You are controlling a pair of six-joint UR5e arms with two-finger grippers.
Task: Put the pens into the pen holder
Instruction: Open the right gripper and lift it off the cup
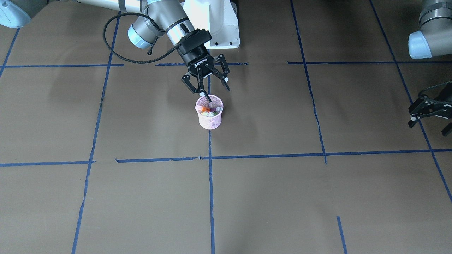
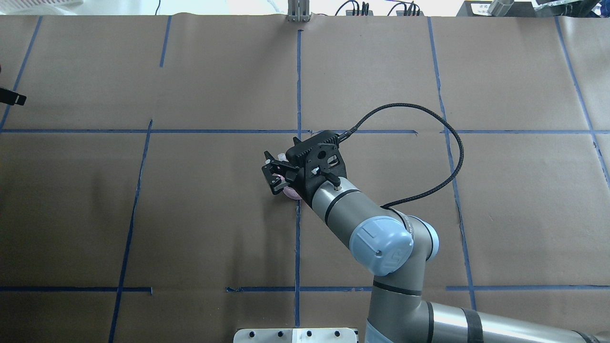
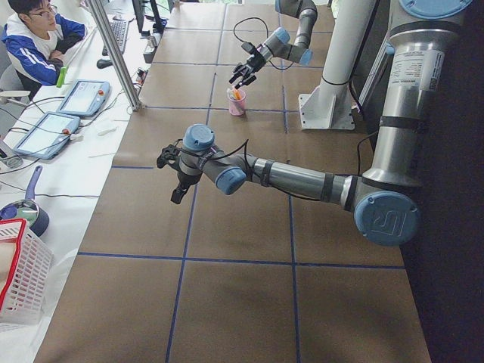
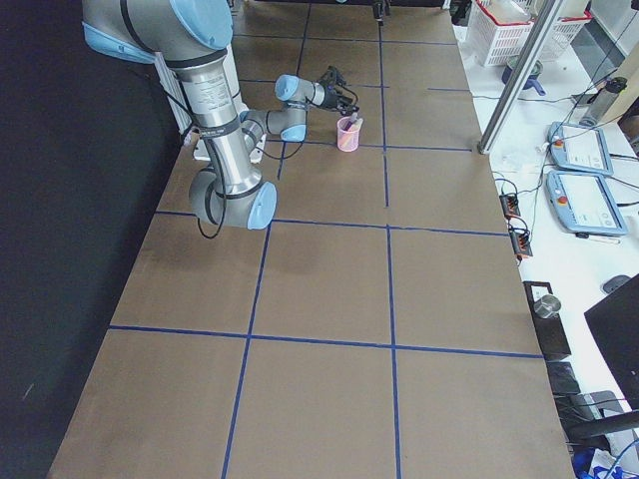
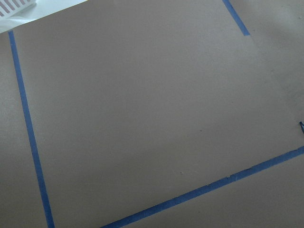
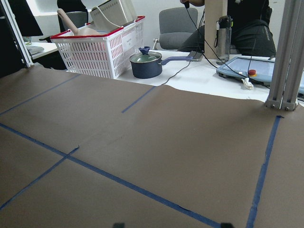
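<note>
The pen holder (image 1: 209, 121) is a small pink mesh cup with a solid rim, narrowing a little toward the bottom. It stands upright on the brown paper table (image 1: 268, 197), right on a blue tape line (image 1: 211, 197). The pens (image 1: 209, 112) stand inside it with only their ends showing at the mouth: orange, green and white, some pale and see-through.

The right gripper (image 1: 215, 91) hangs just above the cup with its fingers spread wide and nothing between them. In the front view one fingertip overlaps the cup's back rim; whether it touches cannot be told. White letters on the gripper's black body read ROBOTIQ. A black cable (image 1: 103, 35) loops out from the wrist, behind the cup on the robot's side.

The left gripper (image 1: 429, 127) is well apart from the cup, off to the robot's left, well above the paper, its fingers also spread and holding nothing.

Flat brown paper surrounds the cup on every side. The white base (image 1: 219, 24) stands behind the cup toward the robot. The operators' edge of the table lies well away from the cup.
</note>
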